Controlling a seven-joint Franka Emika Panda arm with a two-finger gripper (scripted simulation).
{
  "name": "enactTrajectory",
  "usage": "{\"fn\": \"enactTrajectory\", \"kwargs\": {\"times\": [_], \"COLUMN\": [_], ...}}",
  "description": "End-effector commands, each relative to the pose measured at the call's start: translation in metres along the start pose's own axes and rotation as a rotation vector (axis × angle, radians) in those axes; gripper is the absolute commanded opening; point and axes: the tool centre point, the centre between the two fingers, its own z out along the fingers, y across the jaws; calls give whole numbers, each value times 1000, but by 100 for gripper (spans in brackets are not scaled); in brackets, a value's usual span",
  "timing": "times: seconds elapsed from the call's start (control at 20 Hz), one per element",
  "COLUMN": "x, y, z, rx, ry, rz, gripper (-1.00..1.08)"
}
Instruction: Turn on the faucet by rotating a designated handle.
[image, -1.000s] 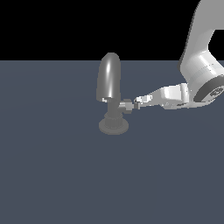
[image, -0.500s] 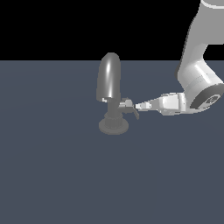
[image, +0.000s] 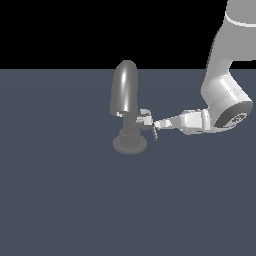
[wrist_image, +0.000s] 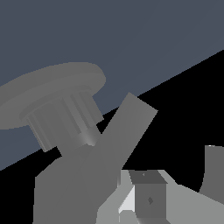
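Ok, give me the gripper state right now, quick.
Gripper: its tip is at the handle on the faucet; cannot tell whether the fingers are open or closed.

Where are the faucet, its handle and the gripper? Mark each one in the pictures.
faucet (image: 125, 92), exterior view, on the glossy rounded spout.
handle (image: 145, 117), exterior view, on the light silver stub at the stem's side.
gripper (image: 156, 125), exterior view, at the fingertips right by the handle.

Flat, even, shadowless simulator light
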Motion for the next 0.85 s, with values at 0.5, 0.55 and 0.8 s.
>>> {"fn": "enactTrajectory", "kwargs": {"times": [0.5,0.55,0.8], "x": [47,49,59], "y": [-38,-41,-49], "z": [0,0,0], "rx": [24,25,26], "ry": [-5,-6,-8], "rz": [51,53,64], "gripper": [-100,-100,-100]}}
